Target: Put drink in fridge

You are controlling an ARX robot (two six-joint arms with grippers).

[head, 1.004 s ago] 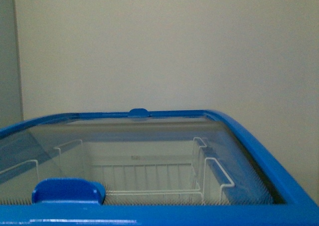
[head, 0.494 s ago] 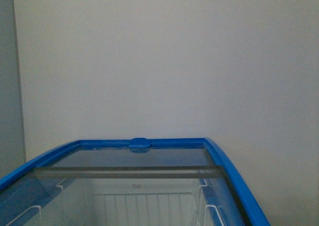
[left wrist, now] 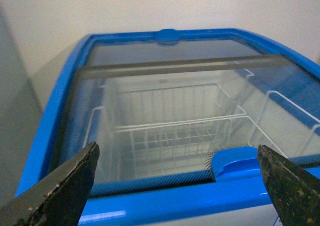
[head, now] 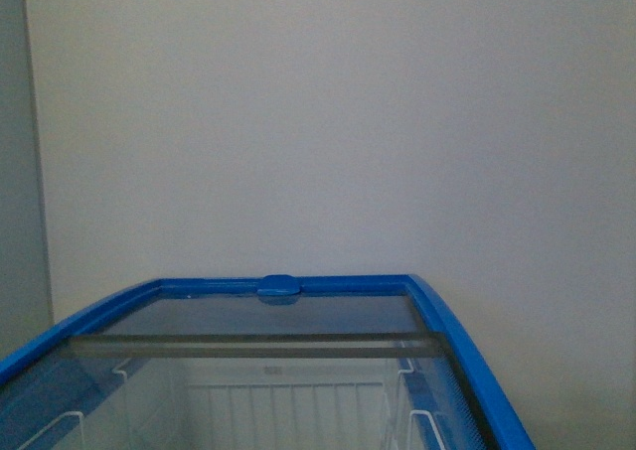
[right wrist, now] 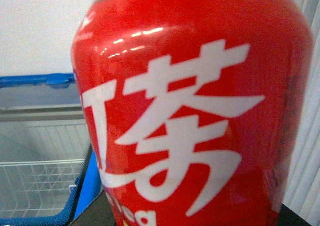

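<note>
Left fingers (left wrist: 60,186) open over shut tinted glass lid (left wrist: 170,101) of blue-rimmed white fridge (left wrist: 50,136), my right fingers clamp red drink can (right wrist: 190,111); lowering now hits glass.

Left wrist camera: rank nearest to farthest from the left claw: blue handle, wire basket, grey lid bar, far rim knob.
1. Blue handle, near edge.
2. Wire basket, inside, below glass.
3. Grey lid bar, across lid.
4. Far rim knob, by wall.
</note>
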